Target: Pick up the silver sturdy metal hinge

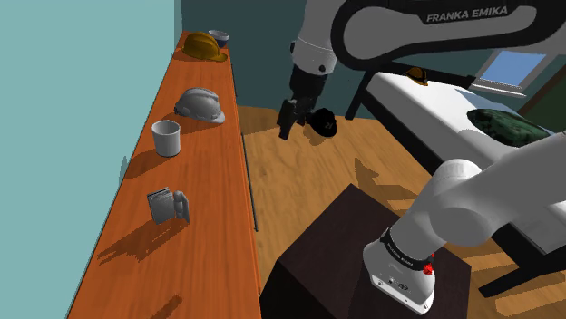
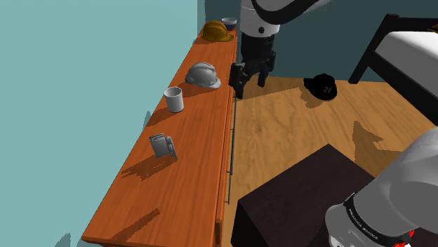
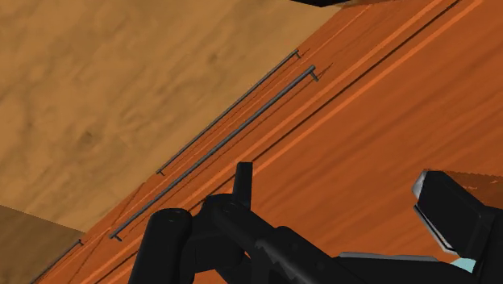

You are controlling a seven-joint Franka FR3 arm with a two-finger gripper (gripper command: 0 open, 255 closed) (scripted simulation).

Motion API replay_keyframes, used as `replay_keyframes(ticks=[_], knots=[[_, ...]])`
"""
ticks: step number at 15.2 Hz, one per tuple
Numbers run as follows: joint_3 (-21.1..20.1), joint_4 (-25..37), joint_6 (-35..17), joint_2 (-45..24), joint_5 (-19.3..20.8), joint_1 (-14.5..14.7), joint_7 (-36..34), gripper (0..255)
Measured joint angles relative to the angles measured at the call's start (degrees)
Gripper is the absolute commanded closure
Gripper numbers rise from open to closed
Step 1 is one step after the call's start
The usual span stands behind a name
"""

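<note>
Shoulder view finds the gripper (image 1: 292,118) hanging off the front edge of the counter (image 1: 218,227), over the wood floor (image 1: 295,186) and level with a white helmet (image 1: 200,103) — its jaws apart, nothing between them. The hinge (image 1: 169,204), a small silver-grey piece, stands upright on the counter with its leaves splayed at an angle, which is likely what keeps it on edge. It sits about midway across the top, clear of the rim. A mug (image 1: 166,138) stands between helmet and hinge, so the row runs helmet, mug, hinge toward the stand's end. Second exterior view puts the hinge (image 2: 163,146) well apart from the gripper (image 2: 247,78), down and to that view's left, past the mug (image 2: 174,99). Wrist view looks past the spread fingers (image 3: 451,214) at the counter's front and its thin rail handles (image 3: 234,135) — aimed away from the hinge, a sign, on this reading, that the reach has not yet begun.
</note>
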State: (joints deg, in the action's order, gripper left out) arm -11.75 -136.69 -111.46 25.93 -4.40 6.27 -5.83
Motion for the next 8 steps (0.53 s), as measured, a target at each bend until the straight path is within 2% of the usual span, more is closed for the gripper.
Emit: replay_keyframes(ticks=[8], knots=[[-6.5, 7.3, -8.3, -15.9, 1.8, 1.4, -9.3, 0]])
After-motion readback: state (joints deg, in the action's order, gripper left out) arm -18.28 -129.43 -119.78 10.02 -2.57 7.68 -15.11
